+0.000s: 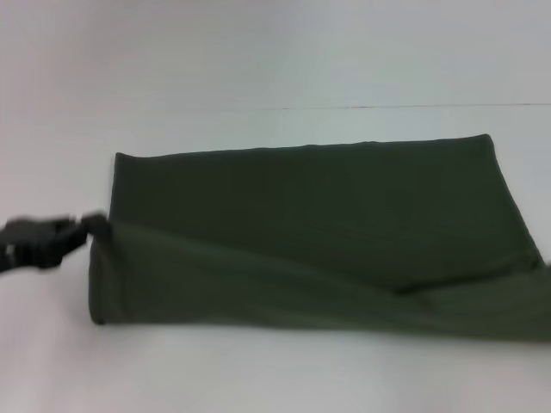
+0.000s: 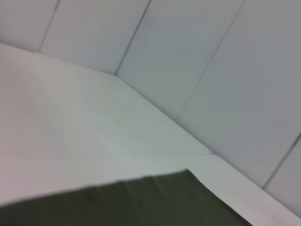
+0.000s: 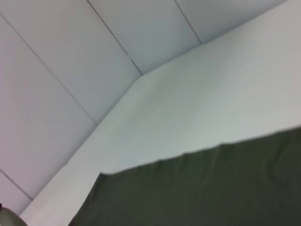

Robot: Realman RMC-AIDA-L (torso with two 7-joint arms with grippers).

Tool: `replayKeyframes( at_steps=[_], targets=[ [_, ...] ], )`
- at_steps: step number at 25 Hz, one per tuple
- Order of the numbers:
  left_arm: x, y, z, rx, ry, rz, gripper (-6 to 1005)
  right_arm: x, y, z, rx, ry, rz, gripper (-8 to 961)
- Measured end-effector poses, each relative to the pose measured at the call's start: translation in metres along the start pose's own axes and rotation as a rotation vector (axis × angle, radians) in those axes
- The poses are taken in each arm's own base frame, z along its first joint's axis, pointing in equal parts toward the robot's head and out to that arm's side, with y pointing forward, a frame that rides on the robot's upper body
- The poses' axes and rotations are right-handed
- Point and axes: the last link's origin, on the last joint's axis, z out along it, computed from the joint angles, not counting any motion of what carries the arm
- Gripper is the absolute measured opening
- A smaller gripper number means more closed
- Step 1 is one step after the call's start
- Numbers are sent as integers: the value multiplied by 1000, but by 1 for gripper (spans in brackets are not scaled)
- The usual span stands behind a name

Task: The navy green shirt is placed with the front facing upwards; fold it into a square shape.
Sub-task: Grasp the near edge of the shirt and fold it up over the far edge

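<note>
The navy green shirt lies folded lengthwise on the white surface, long axis left-right. The left gripper pinches its left edge with fingers pressed together. The right gripper is not visible.

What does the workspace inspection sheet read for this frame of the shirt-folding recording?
Surface: white table, bare around the cloth.
Job's things: navy green shirt lies folded into a long band, near edge doubled over; no lettering showing.
Clutter: nothing seen.
Grippers: left gripper at the shirt's left edge, touching the fold; right gripper not in view.
Cables: nothing seen.
Surroundings: pale panelled wall behind the table.
</note>
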Motion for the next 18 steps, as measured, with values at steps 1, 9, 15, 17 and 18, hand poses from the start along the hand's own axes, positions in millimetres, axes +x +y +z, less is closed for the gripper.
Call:
replayKeyframes(
  at_steps=[1, 9, 15, 17, 18],
  targets=[
    [10, -4, 6, 11, 3, 10, 10, -15, -2, 12, -1, -7, -13, 42],
    [56, -26, 45, 123, 30, 74, 11, -54, -8, 55, 40, -38, -31, 43],
    [73, -43, 70, 232, 45, 85, 11, -71, -13, 95, 86, -38, -30, 43],
    [77, -49, 80, 277, 36, 95, 12, -77, -15, 109, 119, -34, -38, 43],
    [78, -50, 83, 292, 33, 99, 12, -80, -17, 116, 136, -33, -43, 43]
  ],
)
